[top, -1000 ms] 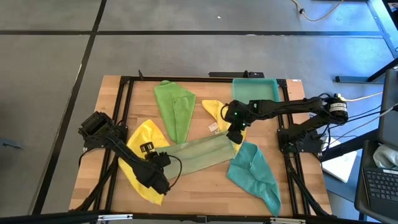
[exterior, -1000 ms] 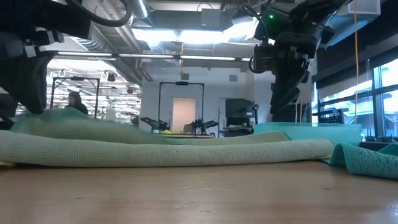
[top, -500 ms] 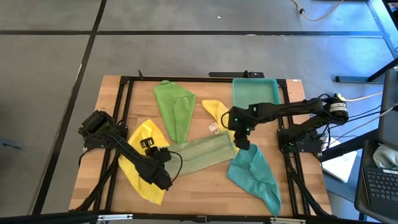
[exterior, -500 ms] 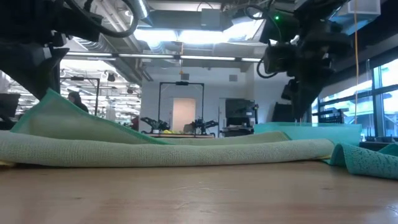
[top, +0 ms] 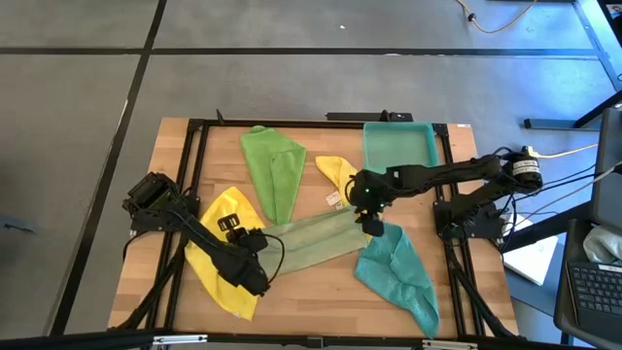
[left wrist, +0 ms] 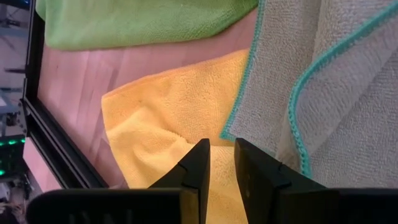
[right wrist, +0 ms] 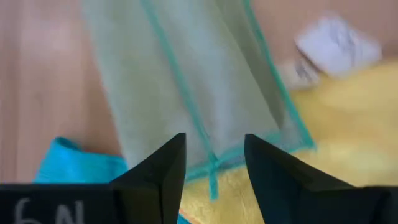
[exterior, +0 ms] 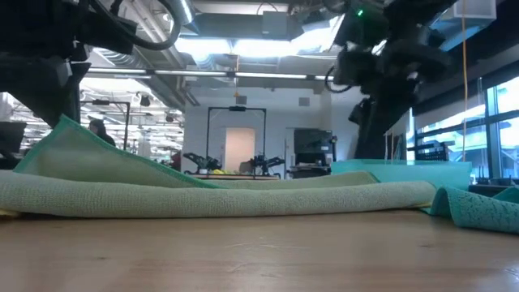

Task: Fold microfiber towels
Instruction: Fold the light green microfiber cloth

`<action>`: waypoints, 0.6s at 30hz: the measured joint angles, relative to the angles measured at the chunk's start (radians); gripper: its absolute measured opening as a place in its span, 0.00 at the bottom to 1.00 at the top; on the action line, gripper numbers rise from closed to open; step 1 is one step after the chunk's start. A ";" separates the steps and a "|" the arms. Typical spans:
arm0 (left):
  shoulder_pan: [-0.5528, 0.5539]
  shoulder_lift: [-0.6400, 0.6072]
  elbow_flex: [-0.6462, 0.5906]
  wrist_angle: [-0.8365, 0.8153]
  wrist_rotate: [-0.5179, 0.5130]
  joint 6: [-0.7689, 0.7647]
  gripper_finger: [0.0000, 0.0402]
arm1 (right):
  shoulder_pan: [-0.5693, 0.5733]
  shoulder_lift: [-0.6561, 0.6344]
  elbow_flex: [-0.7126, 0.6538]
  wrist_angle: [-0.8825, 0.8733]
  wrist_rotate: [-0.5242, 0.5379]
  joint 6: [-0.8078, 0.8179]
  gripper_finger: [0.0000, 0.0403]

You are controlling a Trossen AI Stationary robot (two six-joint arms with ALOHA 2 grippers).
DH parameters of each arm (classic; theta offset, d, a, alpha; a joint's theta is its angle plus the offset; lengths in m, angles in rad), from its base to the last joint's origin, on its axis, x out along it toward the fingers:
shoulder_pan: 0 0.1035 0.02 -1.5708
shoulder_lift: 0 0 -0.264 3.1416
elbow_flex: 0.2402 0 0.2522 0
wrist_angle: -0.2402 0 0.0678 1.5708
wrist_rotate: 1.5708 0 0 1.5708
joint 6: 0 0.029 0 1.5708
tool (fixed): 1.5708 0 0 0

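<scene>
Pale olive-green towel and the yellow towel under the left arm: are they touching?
Touching. In the left wrist view the pale olive-green towel, with its teal edging, lies over the edge of the yellow towel, with no wood showing between them. The high view agrees.

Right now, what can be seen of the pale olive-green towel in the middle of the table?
The pale olive-green towel is a soft, nubby cloth with teal stitched edging, lying folded in a long strip mid-table. One end is raised off the table beside the left end effector, above a yellow towel; the other end lies by a second yellow towel and the teal towel, under the open right end effector.
</scene>
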 joint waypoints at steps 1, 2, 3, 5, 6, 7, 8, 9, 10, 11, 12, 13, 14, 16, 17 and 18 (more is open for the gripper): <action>0.000 0.000 0.000 0.000 0.000 -0.005 0.17 | -0.007 0.020 -0.001 -0.017 -0.008 0.022 0.41; 0.000 0.000 0.000 -0.001 0.000 -0.012 0.17 | -0.014 0.040 -0.002 -0.030 -0.026 0.026 0.40; 0.000 0.000 -0.002 0.000 0.000 -0.018 0.17 | -0.017 0.060 -0.003 -0.035 -0.045 0.011 0.40; 0.000 0.000 -0.007 -0.001 0.004 -0.018 0.17 | -0.015 0.081 -0.003 -0.040 -0.093 -0.077 0.39; 0.000 0.000 -0.010 -0.002 0.008 -0.017 0.17 | -0.008 0.084 -0.003 -0.043 -0.114 -0.135 0.39; 0.000 0.000 -0.011 -0.004 0.010 -0.012 0.17 | 0.000 0.085 -0.002 -0.040 -0.127 -0.185 0.38; 0.000 0.000 -0.011 -0.007 0.012 0.001 0.17 | 0.008 0.085 -0.002 -0.039 -0.128 -0.229 0.38; 0.000 0.000 -0.011 -0.011 0.012 0.012 0.17 | 0.015 0.080 -0.002 -0.041 -0.122 -0.266 0.37; 0.000 0.000 -0.011 -0.013 0.011 0.025 0.17 | 0.022 0.073 -0.002 -0.042 -0.108 -0.299 0.36; 0.002 0.000 -0.012 -0.014 0.009 0.033 0.17 | 0.030 0.066 -0.002 -0.033 -0.099 -0.327 0.36; 0.006 0.000 -0.012 -0.014 0.008 0.038 0.17 | 0.036 0.059 -0.002 -0.028 -0.094 -0.350 0.35; 0.012 0.000 -0.011 -0.014 0.002 0.039 0.17 | 0.042 0.055 -0.002 -0.028 -0.089 -0.373 0.35; 0.019 0.000 -0.011 -0.011 0.002 0.040 0.17 | 0.048 0.054 -0.002 -0.019 -0.089 -0.387 0.35; 0.033 0.000 -0.003 -0.007 -0.002 0.063 0.17 | 0.057 0.055 -0.002 -0.008 -0.096 -0.418 0.35; 0.041 0.000 0.001 0.005 -0.006 0.087 0.17 | 0.063 0.055 -0.002 -0.006 -0.101 -0.434 0.35; 0.049 -0.001 0.006 0.023 -0.008 0.113 0.17 | 0.070 0.059 -0.002 0.001 -0.102 -0.447 0.35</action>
